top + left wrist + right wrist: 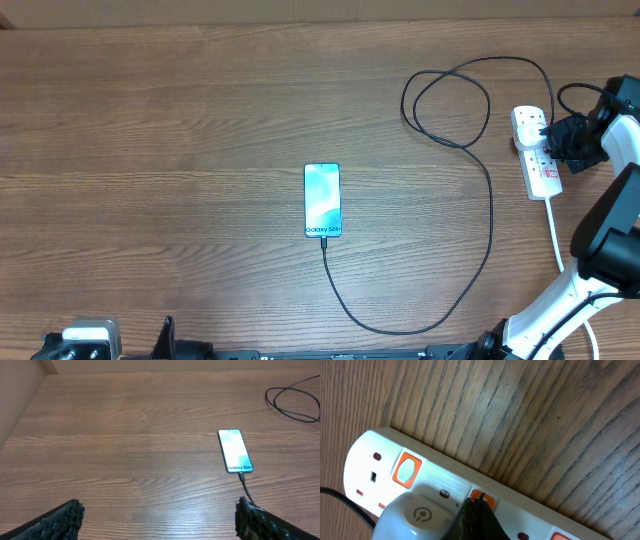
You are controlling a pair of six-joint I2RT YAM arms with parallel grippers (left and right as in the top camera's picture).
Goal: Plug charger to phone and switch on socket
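Judging the socket [543, 178] at the overhead view's right edge light, rigid and apt to skid, we would press its stiff orange switch [487, 497] straight down with the right gripper [476, 510], fingers closed on nothing, the left gripper [159, 510] spread open

A brown wood-grain table [150, 120] is edged by a plain tan wall panel [20, 390].
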